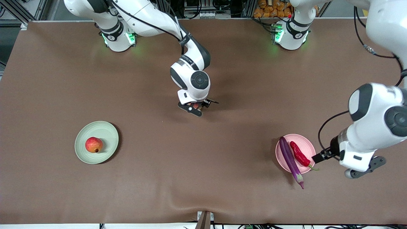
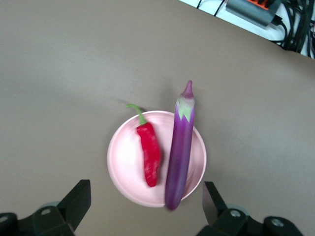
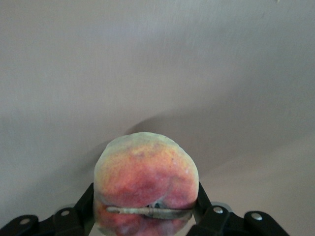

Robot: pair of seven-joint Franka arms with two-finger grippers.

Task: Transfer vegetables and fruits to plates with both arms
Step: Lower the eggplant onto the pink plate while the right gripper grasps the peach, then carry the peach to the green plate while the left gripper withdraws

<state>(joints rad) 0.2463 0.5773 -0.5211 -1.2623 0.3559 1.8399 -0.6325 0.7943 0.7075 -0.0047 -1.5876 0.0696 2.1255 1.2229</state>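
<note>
We see the right tool (image 3: pixel 145 216) low over the middle of the brown bench (image 1: pixel 203 165), and its fingers are clenched on the peach (image 3: pixel 146 182), one on each flank of the fuzzy pink-orange fruit. In the front view only a sliver of that peach peeks out under the wrist. At the right arm's end of the bench sits the green plate (image 1: pixel 96 142), and on it rests the round red-yellow fruit (image 1: pixel 93 144), its dark tip pointing toward the front camera. Over at the left arm's end we find the pink plate (image 1: pixel 295 153) carrying two vegetables side by side: the red chili (image 1: pixel 299 154) lies fully on the plate with its green stem reaching past the rim, while the long purple eggplant (image 1: pixel 290 160) lies across the plate, its stem end overhanging the rim on the side nearer the front camera. The left tool (image 2: pixel 145 206) hangs up in the air just beside that pink plate, fingers spread wide and released, grasping nothing.
</note>
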